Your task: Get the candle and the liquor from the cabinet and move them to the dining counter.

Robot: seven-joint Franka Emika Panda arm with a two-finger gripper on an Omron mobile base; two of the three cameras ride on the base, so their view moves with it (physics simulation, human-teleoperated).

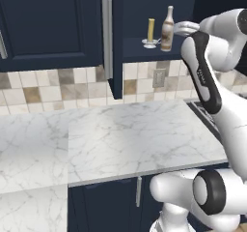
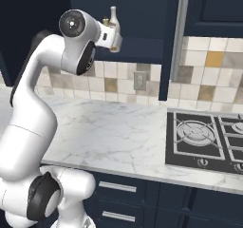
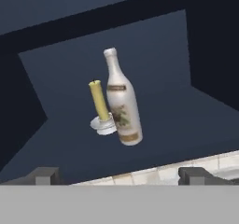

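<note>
While the base stands at the marble worktop (image 1: pixel 120 139), I see the navy cabinet (image 1: pixel 48 23) above it with a door swung open edge-on, its silver bar handle (image 1: pixel 107 37) facing me. From the right base view, a black gas hob (image 2: pixel 204 141) is set into the worktop to the right of the arm. My arm is raised toward the open cabinet shelf (image 1: pixel 137 50). On that shelf the liquor (image 1: pixel 167 29) stands upright, and the candle (image 1: pixel 151 31) on its white saucer sits just beside it, to its left in the left base view; I cannot tell whether they touch. From the hand view, the gripper (image 3: pixel 120 175) has its fingers spread wide with nothing between them, short of both items, with the liquor (image 3: pixel 122 101) and candle (image 3: pixel 99 101) ahead.
</note>
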